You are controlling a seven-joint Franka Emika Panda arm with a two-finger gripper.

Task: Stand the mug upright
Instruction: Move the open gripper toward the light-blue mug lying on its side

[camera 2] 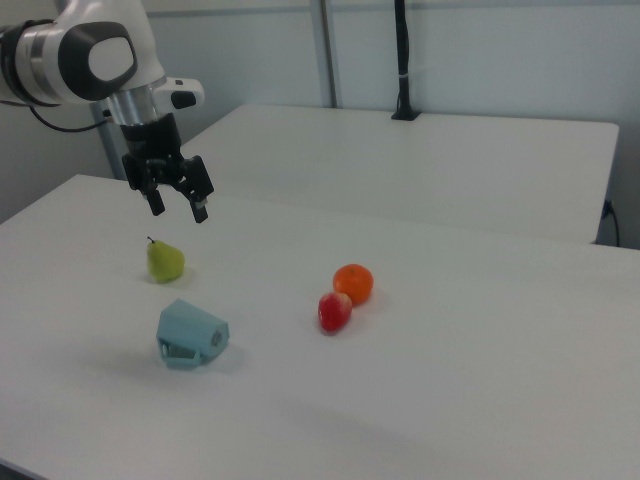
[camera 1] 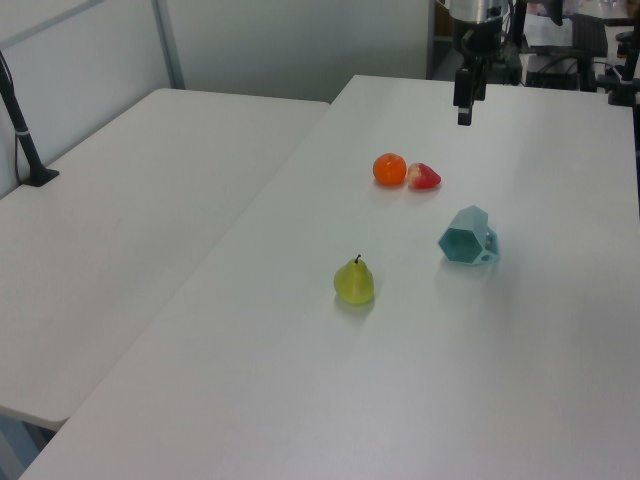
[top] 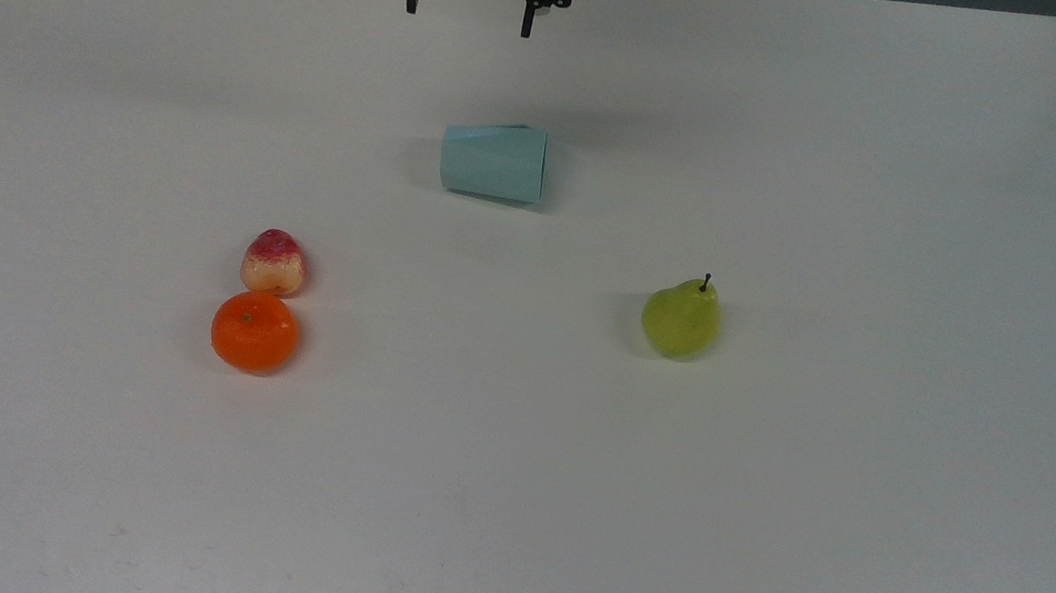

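- The table [top: 862, 529] was seen as a wide white surface, and the gripper [top: 469, 12] was held in the air above its far edge in the top view, with nothing touched by it.
- The mug [top: 494, 161] was found lying on its side, below the gripper and well apart from it, a little toward the top view's right of the fingers. In the left view its open mouth [camera 1: 463, 241] was turned toward the camera; the handle-like part was pressed near the table.
- The step in hand was judged to be the approach. For a good result, the gripper should probably be lowered over the mug with the fingers set across the faceted wall or the rim, so that the mug can be tipped onto its narrower base without sliding away.
- The orange [top: 255, 332] and the red-and-cream fruit [top: 274, 262], touching each other, and the pear [top: 682, 317], were placed beyond the mug from the gripper, on both sides, and were judged not to disturb the path.
- The fingers [camera 2: 200, 209] were spread wide, and nothing was held between them.
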